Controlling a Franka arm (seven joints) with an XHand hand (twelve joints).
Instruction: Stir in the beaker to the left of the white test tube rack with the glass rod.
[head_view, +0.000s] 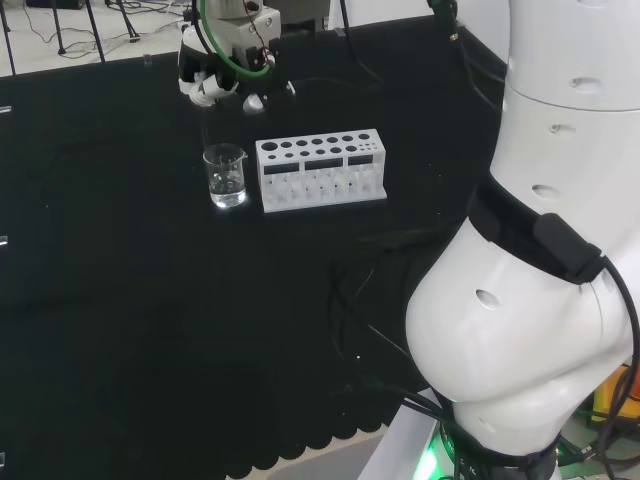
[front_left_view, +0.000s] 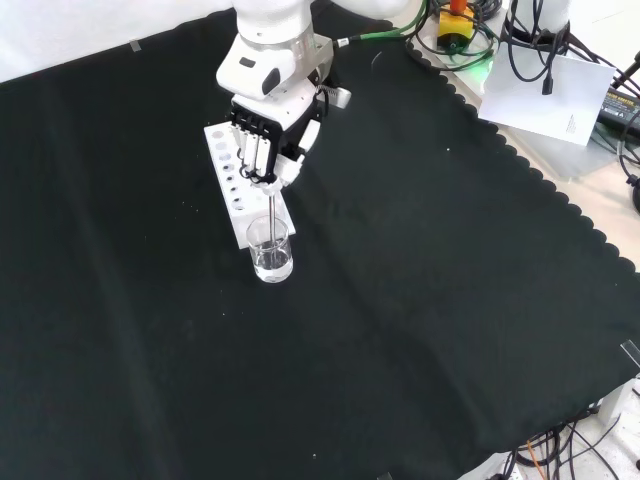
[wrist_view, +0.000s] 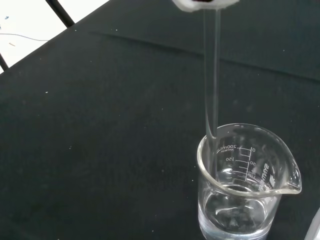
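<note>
Here the black cloth (head_view: 120, 330) covers most of the bench and gives the clear glassware a dark ground to show against. In the head view the arm's white links (head_view: 540, 250) bulk large from about 1 to 5 o'clock, while the hand (head_view: 215, 80) hangs near 11 o'clock, above the ware. The white test tube rack (head_view: 321, 170) stands just above the picture's centre, and the beaker (head_view: 226, 176) sits just beside it at its 9 o'clock, apart from it; in the front view the same beaker (front_left_view: 271, 252) lies at the rack's (front_left_view: 238, 190) 5 o'clock, touching or nearly touching its near end, I cannot tell which. The hand (front_left_view: 268, 135) hovers above the beaker, its fingers (front_left_view: 255, 150) curled down and pinching the top of the glass rod (front_left_view: 273, 205), which hangs roughly upright so that its lower end drops straight through the beaker's mouth. The wrist view shows why that hold suits the job: the glass rod (wrist_view: 212, 85) comes down past the rim close to the wall opposite the spout and reaches into the clear liquid (wrist_view: 235, 210) that fills the bottom part of the beaker (wrist_view: 245, 185). I judge that the rod is placed for stirring, and small circles kept off the glass wall would avoid tipping the light vessel.
</note>
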